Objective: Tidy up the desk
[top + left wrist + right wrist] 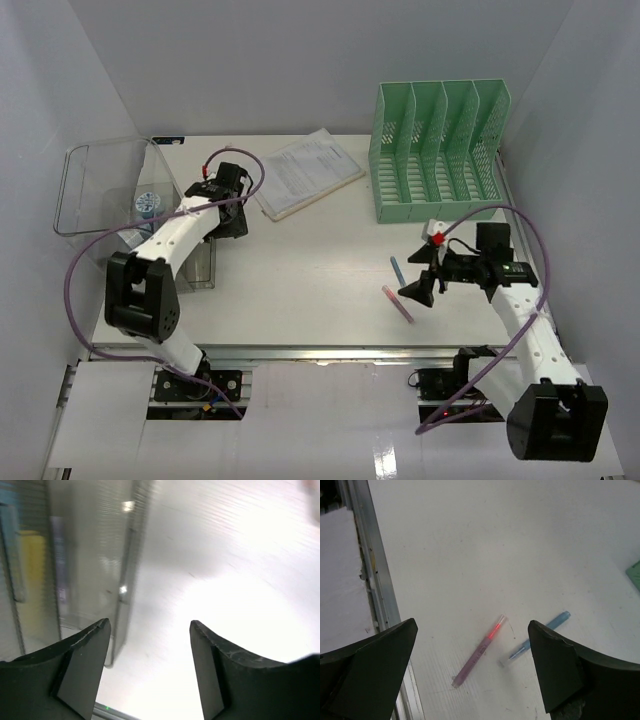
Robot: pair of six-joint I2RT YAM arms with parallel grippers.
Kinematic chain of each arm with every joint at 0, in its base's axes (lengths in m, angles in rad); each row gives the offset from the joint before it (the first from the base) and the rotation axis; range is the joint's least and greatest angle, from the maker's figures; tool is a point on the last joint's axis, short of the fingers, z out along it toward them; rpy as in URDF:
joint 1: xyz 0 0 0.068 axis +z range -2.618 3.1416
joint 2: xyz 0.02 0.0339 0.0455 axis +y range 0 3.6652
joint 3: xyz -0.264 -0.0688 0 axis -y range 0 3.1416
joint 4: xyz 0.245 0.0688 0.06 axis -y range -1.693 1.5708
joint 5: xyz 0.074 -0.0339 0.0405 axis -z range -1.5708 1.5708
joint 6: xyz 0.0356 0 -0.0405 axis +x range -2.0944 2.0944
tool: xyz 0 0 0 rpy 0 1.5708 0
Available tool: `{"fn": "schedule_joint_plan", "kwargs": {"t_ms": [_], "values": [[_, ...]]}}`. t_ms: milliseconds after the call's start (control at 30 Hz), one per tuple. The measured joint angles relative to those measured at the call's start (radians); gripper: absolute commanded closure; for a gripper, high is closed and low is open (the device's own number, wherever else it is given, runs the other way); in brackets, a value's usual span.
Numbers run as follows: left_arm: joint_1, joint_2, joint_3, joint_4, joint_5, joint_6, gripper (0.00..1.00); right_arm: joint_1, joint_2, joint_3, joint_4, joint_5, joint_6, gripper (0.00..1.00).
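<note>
The white desk (310, 260) holds a pink pen (397, 302) and a blue pen (395, 270) at its front right. My right gripper (421, 276) hovers open and empty just right of both pens. In the right wrist view the pink pen (480, 651) and blue pen (540, 635) lie on the desk (485, 540) between and below my open fingers, and the right gripper (472, 625) is above them. My left gripper (230, 222) is open and empty beside the clear bin (105, 185). In the left wrist view the left gripper (150, 626) is over bare desk (225, 560), with the bin's wall (90, 555) to its left.
A mint-green slotted file rack (440, 150) stands at the back right; its corner shows in the right wrist view (635, 575). A stack of papers (305, 172) lies at the back centre. A small blue-and-white item (148, 203) sits in the bin. The metal rail (370, 565) runs along the front edge.
</note>
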Motion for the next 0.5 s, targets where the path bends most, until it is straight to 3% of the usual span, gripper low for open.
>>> {"fn": "schedule_joint_plan", "kwargs": {"t_ms": [67,167,333,500], "values": [[-0.003,-0.114,-0.056,0.064,0.152,0.004,0.06,0.124,0.044,0.001,0.059,0.144,0.076,0.24],[-0.006,-0.318,-0.164,0.156,0.363,-0.011,0.02,0.256,0.124,0.006,0.128,0.371,0.187,0.20],[-0.010,-0.612,-0.384,0.333,0.633,-0.084,0.02,0.320,0.284,0.039,0.197,0.695,0.362,0.14],[-0.011,-0.889,-0.647,0.470,0.818,-0.227,0.02,0.333,0.359,0.051,0.246,0.886,0.511,0.24]]}}
